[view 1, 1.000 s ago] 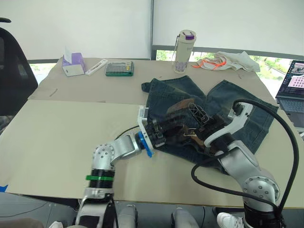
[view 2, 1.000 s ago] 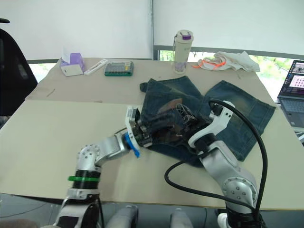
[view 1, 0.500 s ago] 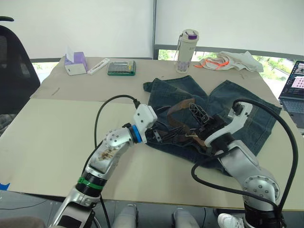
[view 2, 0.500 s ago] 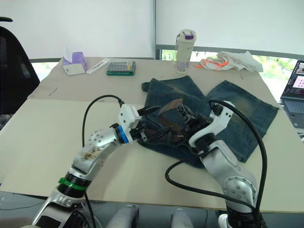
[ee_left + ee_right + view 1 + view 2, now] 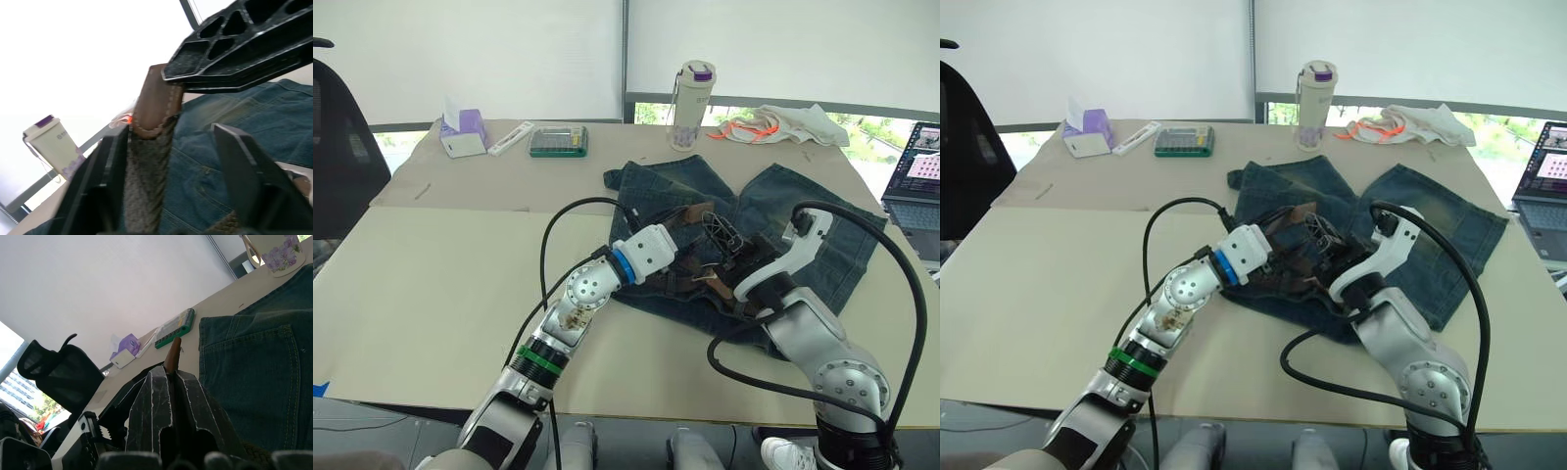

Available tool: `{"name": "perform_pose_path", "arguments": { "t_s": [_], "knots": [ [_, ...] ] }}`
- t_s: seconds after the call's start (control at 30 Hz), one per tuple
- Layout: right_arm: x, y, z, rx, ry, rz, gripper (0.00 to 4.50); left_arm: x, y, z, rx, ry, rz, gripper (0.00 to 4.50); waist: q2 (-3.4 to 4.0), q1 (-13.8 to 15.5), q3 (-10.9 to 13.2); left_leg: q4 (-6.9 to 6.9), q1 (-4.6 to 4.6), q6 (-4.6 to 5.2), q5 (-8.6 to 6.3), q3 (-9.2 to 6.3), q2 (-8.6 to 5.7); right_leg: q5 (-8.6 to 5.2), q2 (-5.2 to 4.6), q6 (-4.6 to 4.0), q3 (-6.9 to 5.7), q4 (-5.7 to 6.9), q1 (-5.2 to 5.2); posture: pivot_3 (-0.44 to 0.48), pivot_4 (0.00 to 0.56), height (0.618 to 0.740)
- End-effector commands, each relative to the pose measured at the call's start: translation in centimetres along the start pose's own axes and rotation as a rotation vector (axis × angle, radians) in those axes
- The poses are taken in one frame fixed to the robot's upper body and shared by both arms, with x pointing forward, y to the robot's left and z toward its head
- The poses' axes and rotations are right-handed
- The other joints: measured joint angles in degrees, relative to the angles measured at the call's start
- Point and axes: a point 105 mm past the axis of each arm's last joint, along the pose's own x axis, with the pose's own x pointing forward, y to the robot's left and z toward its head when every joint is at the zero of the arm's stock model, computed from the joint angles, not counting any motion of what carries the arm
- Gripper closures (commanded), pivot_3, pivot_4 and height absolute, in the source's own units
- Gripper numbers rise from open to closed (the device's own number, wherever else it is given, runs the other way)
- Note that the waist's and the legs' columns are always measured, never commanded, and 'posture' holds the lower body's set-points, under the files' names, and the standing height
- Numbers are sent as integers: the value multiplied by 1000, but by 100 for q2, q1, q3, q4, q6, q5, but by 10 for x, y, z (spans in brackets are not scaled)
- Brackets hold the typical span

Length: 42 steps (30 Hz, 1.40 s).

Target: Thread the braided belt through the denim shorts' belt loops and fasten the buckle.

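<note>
Beige tabletop (image 5: 440,294) is spreading out under white window blinds, and the dark blue denim shorts with faded yellowish patches (image 5: 822,225) are lying flat on its right half, legs pointing toward the far edge. Over the waistband the two arms are meeting: the left gripper (image 5: 168,147) is hanging with its black fingers (image 5: 244,171) spread apart on either side of the dark brown braided belt (image 5: 146,176), whose smooth leather tip is standing up between them without being squeezed. The right gripper (image 5: 171,391) is pinching that same strap, its ribbed fingers (image 5: 151,411) pressed together with the brown tip poking out above them. Along the far edge, a purple tissue box (image 5: 463,132), a green case with a clear lid, a cream bottle with a purple lid (image 5: 691,93) and a white cloth with orange cord (image 5: 783,124) are sitting beyond the shorts. A black office chair (image 5: 337,147) is standing at the left, a laptop (image 5: 915,176) at the right.
</note>
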Motion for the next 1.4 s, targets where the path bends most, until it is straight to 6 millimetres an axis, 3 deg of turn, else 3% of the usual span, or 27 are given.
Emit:
{"name": "perform_pose_path", "arguments": {
  "t_s": [0.03,0.17,0.3,0.33,0.4,0.53,0.63,0.7,0.87,1.03,1.13,1.4],
  "knots": [
    [-3,10,11,-8,-36,39,4500,-3,15,6,20,-26,77,3253,0,5,0,0,0,0,0,0,0,0,0,0,0,0,0,0,150,740],
    [-3,11,10,-7,-36,39,4500,-3,16,3,2,-14,89,4442,0,17,0,3,-1,0,0,0,-1,0,0,1,0,-1,1,0,150,740],
    [-4,16,11,-36,-32,82,4500,-2,16,0,-51,3,102,4442,0,11,0,2,0,0,0,0,-1,0,0,0,0,1,1,0,150,740],
    [-4,19,11,-54,-29,108,3701,-3,15,-1,-59,6,96,4500,0,11,0,3,0,0,0,0,-1,0,0,0,0,2,1,0,150,740],
    [-6,23,11,-71,-28,138,3038,-3,11,-3,-133,8,73,4500,0,-5,0,4,0,0,0,0,0,0,0,1,-1,2,1,0,150,740],
    [-8,14,22,-248,-63,104,1650,-9,30,-11,-618,-11,213,4500,0,-4,0,6,1,0,0,-1,0,0,1,1,-2,4,2,0,150,740],
    [-12,1,8,-404,35,101,682,-16,49,-13,-1033,-106,317,4500,0,-1,0,16,-5,0,0,-4,0,-1,0,3,-6,2,3,0,150,740],
    [-16,-14,-5,-477,111,95,682,-24,48,-13,-1209,-157,270,4500,-1,-9,0,16,-3,1,0,-5,0,-2,0,5,-7,2,5,0,150,740],
    [-21,-30,-15,-526,169,112,682,-41,54,-18,-1445,-211,230,4500,-1,-104,0,22,4,2,0,-5,0,-2,3,5,-7,12,9,0,150,740],
    [-25,-49,-34,-551,259,104,682,-54,61,-30,-1582,-214,265,4500,-1,-112,0,27,9,2,0,-5,0,-2,3,5,-7,11,17,0,150,740],
    [-30,-64,-51,-559,325,77,1480,-59,65,-34,-1612,-214,295,4500,-1,-110,0,27,9,2,0,-5,0,-1,3,4,-7,11,16,0,150,740],
    [-44,-89,-86,-628,504,59,4282,-69,76,-43,-1662,-238,380,4500,-2,-118,0,27,11,2,0,-5,0,-1,3,4,-5,11,17,0,150,740]
  ]
}}
